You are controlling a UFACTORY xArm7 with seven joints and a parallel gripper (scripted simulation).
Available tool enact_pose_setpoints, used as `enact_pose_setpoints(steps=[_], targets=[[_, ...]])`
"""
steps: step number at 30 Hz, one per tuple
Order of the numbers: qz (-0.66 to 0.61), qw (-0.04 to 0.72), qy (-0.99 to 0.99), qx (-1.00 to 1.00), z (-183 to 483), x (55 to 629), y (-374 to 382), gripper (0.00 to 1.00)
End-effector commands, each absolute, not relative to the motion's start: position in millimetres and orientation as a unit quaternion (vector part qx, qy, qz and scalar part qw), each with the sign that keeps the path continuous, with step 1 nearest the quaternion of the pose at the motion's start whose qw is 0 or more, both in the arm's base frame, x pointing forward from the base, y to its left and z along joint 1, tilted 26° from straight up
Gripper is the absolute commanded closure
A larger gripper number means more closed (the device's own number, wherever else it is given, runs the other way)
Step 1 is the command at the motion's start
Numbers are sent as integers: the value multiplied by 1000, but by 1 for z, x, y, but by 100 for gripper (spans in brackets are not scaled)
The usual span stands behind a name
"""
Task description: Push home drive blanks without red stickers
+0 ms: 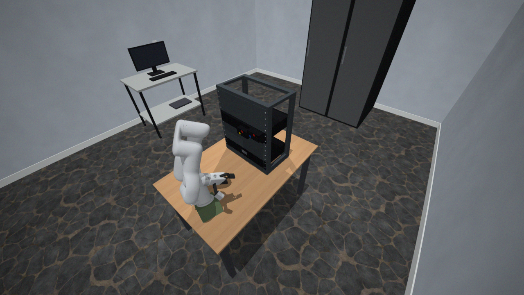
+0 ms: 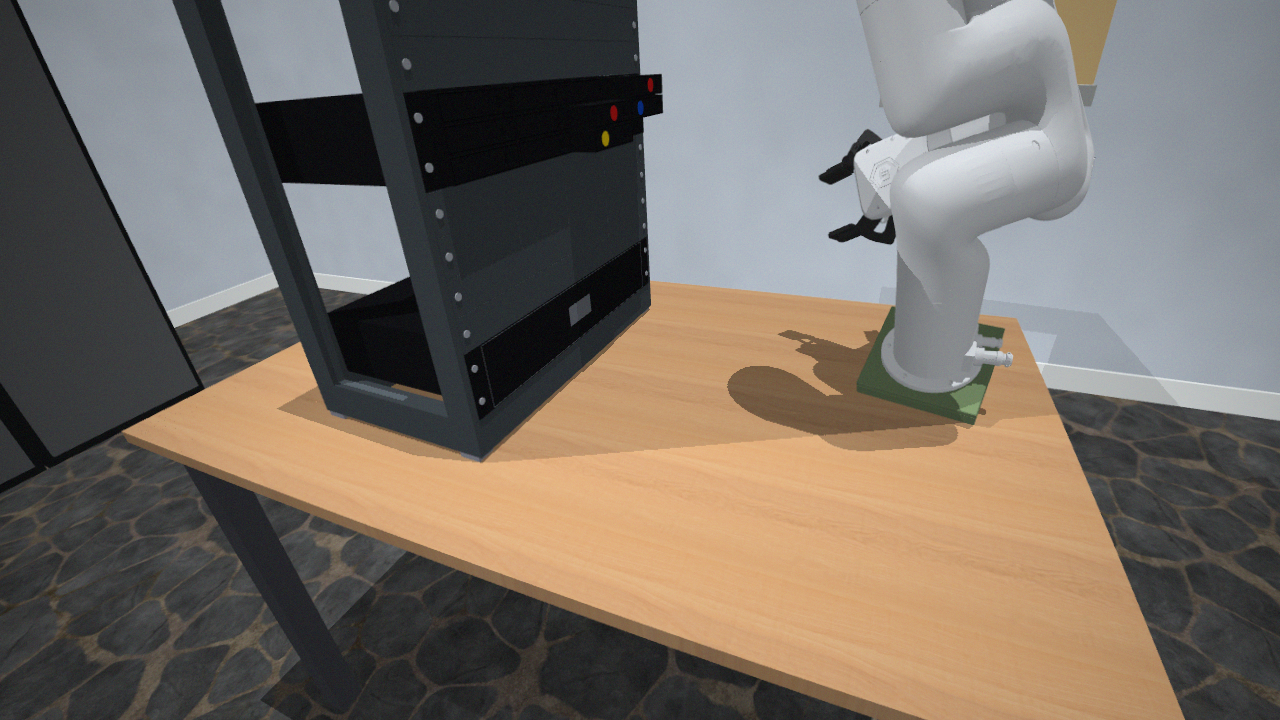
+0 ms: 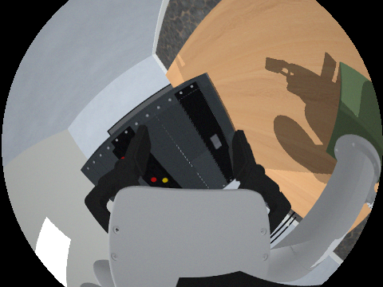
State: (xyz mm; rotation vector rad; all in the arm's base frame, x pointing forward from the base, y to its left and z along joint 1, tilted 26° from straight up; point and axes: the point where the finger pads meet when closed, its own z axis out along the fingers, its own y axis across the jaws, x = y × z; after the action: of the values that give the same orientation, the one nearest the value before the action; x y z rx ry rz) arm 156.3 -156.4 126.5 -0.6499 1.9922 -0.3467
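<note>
From my console I see the wooden surface [image 2: 680, 501] carrying everything: the dark rack [image 2: 407, 223] stands upright at one end and the white arm [image 2: 971, 170] rises from a green base plate [image 2: 971, 407] at the other, the two well apart with bare wood between them. In the top view a grey cabinet [image 1: 344, 55] stands behind the rack and a side desk [image 1: 161, 78] with a monitor [image 1: 148, 55] sits off by the wall. Partway up the rack, the black chassis [image 2: 501, 125] runs across its front, and the blanks that stand out of it carry round stickers: a red one [image 2: 649, 84] highest, a blue one [image 2: 640, 107] just beside and below it, another red [image 2: 613, 112] next along, and a yellow one [image 2: 605, 137] lowest. All four still stand proud of the front. The arm is folded low, with my end effector [image 2: 854, 198] hanging above the surface, facing the rack but nowhere near it. Its jaws are spread wide with nothing between them. In the wrist view the two dark fingers frame the rack front, tilted in the frame, where I can pick out only two red dots and a yellow one.
</note>
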Motion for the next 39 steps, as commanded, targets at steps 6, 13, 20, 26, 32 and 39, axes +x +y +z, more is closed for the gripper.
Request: enact_pose_setpoints(steps=[6, 13, 20, 26, 32, 39], targets=[[-14, 549, 805, -224, 113, 169, -100, 0], [66, 597, 775, -199, 123, 182, -62, 0], [134, 656, 719, -185, 150, 197, -26, 0], [155, 689, 683, -189, 171, 204, -12, 0], [161, 713, 654, -198, 188, 208, -4, 0], [161, 713, 653, -198, 188, 208, -4, 0]])
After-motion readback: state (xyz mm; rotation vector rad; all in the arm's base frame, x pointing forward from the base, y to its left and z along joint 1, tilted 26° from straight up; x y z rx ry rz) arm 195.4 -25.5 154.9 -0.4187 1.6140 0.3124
